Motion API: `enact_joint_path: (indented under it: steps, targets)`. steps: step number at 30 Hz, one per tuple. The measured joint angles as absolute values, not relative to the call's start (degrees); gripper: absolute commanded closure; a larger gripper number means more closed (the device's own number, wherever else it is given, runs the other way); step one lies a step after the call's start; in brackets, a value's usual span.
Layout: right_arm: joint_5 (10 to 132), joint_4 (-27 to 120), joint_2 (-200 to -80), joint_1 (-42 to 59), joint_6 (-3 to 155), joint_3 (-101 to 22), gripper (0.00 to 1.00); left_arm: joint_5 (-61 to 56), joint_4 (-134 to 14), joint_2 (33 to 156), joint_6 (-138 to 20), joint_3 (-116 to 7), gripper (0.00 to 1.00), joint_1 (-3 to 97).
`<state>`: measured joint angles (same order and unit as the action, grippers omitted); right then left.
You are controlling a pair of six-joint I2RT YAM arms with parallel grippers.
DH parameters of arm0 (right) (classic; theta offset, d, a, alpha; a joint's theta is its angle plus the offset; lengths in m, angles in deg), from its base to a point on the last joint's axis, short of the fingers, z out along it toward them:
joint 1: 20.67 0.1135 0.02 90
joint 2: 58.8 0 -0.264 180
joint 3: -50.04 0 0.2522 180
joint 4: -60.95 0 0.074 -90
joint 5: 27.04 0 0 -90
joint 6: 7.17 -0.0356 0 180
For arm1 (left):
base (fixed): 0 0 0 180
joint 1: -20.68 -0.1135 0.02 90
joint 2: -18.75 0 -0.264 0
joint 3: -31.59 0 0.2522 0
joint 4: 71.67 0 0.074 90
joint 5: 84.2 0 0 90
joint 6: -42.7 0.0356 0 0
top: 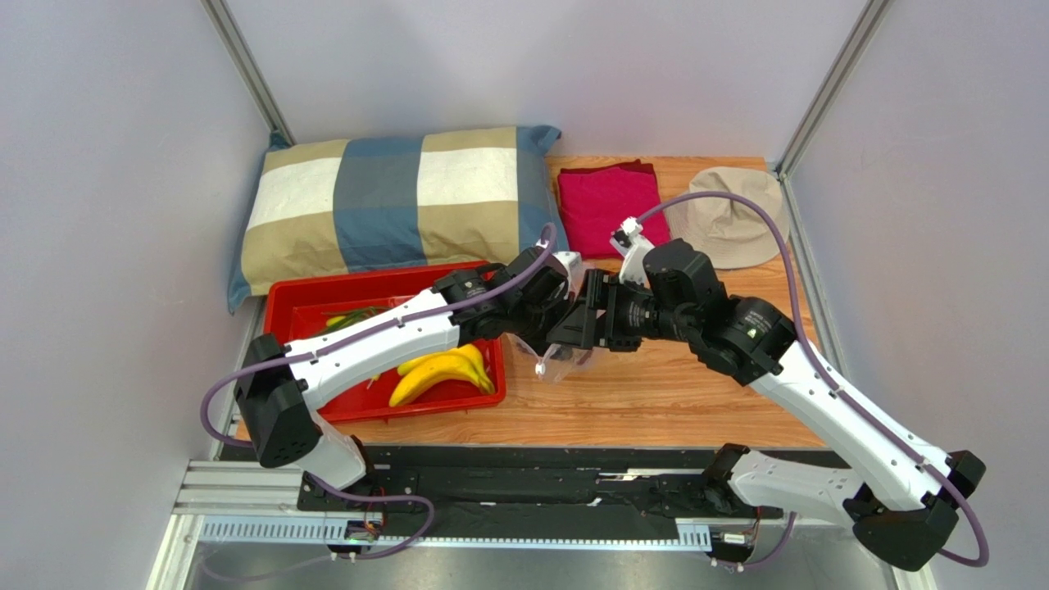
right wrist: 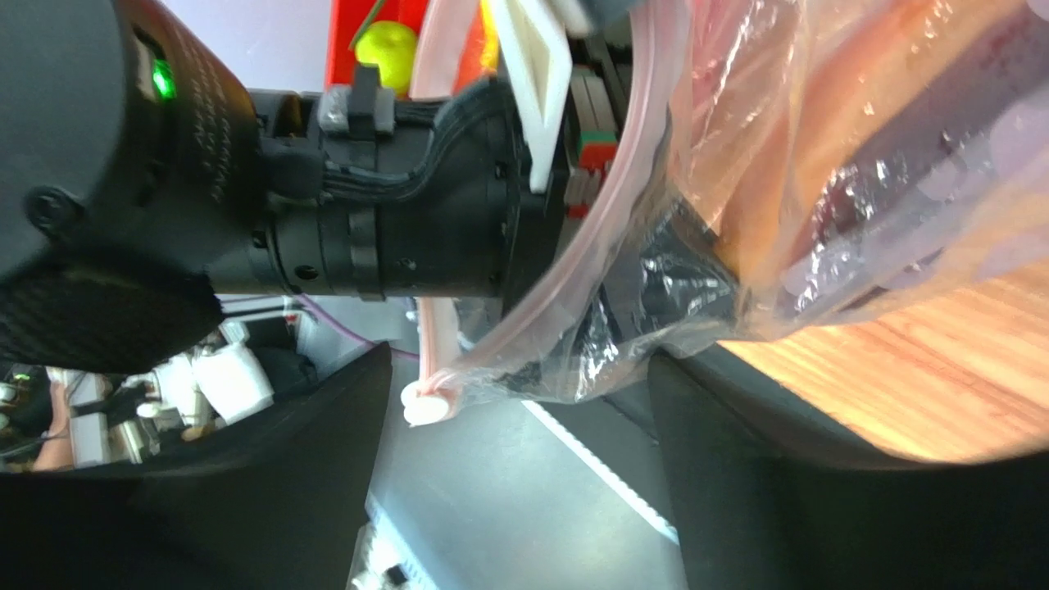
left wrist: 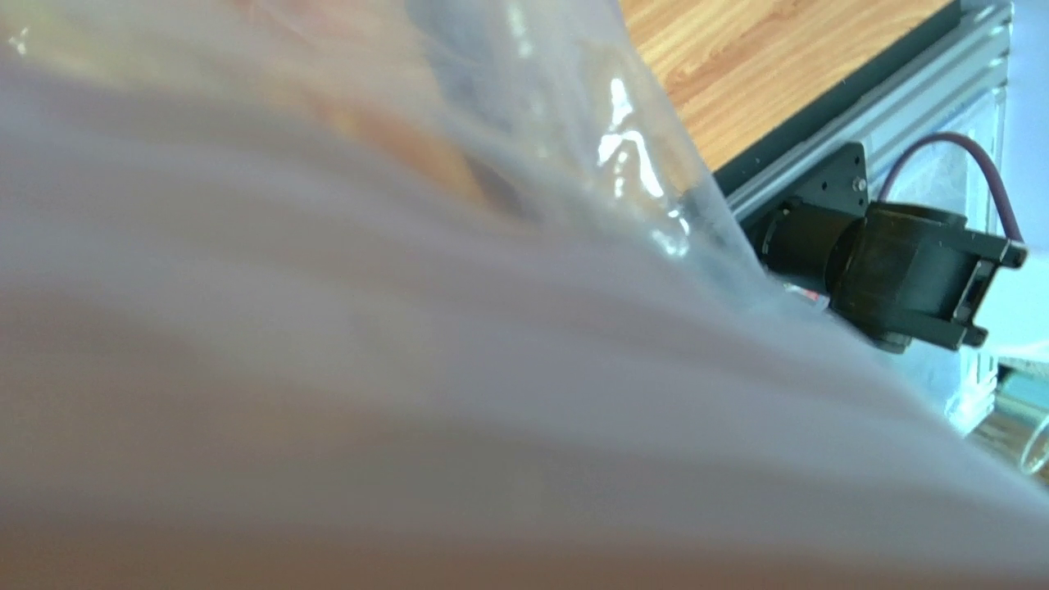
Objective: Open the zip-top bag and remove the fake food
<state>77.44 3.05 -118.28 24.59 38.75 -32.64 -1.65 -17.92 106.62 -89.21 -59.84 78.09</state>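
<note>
Zip-top bag (top: 560,359) is seen hanging in the air just above a wooden table (top: 665,393), at the middle where the two grippers meet. The table is closed in by pale walls and metal posts. Along its far edge a checked pillow (top: 394,203), a folded red cloth (top: 606,203) and a beige hat (top: 736,215) are laid. A red tray (top: 296,322) is set at the left, and yellow toy bananas (top: 443,373) and dark green bits (top: 351,317) are held in it. Both arms are stretched inward from the near edge, the left one bent over the tray and the right one folded in from the right, with the wrists turned toward each other. The left gripper (top: 566,326) is set against the bag's mouth, but its own camera is covered by blurred plastic, and it is closed on the bag. The right gripper (right wrist: 517,412) is seen with its fingers (right wrist: 320,467) spread apart and the bag's corner hanging between them. The bag is made of clear, crinkled, glossy plastic and is edged by a pink zip strip (right wrist: 653,123).
</note>
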Motion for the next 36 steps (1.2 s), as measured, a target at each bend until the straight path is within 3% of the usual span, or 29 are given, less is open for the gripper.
enact_joint_path:
  steps: [1, 5, 7, 8, 9, 26, 32, 36]
  targets:
    - [76.63, 2.86, -118.28, 25.16, 38.97, -32.64, 0.38, -1.14, -17.6, 106.62, -89.39, -60.1, 1.0, 78.11]
    - [74.88, 3.1, -118.35, 25.72, 39.19, -32.36, 0.72, 0.26, -17.01, 106.62, -89.69, -60.89, 1.0, 78.13]
    - [74.58, 3.18, -118.5, 25.83, 39.32, -32.32, 0.82, 0.48, -16.74, 106.62, -89.82, -60.89, 1.0, 78.31]
    - [74.73, 3.56, -118.5, 25.99, 39.17, -32.29, 0.96, 0.54, -16.68, 106.62, -89.87, -60.89, 1.0, 78.33]
    - [74.6, 3.73, -118.46, 26.21, 39.28, -32.23, 1.0, 0.48, -16.55, 106.62, -89.82, -60.87, 1.0, 78.33]
    - [70.29, -3.37, -107.16, 27.32, 40.72, -22.02, 1.0, -11.09, -21.05, 105.86, -89.06, -59.05, 1.0, 74.9]
    - [69.48, -3.44, -111.59, 31.21, 41.33, -23.11, 1.0, -12.79, -19.72, 106.14, -93.19, -60.08, 1.0, 74.53]
    - [67.76, -3.55, -115.37, 33.86, 42.4, -25.3, 1.0, -8.88, -12.55, 108.33, -96.53, -67.12, 1.0, 74.7]
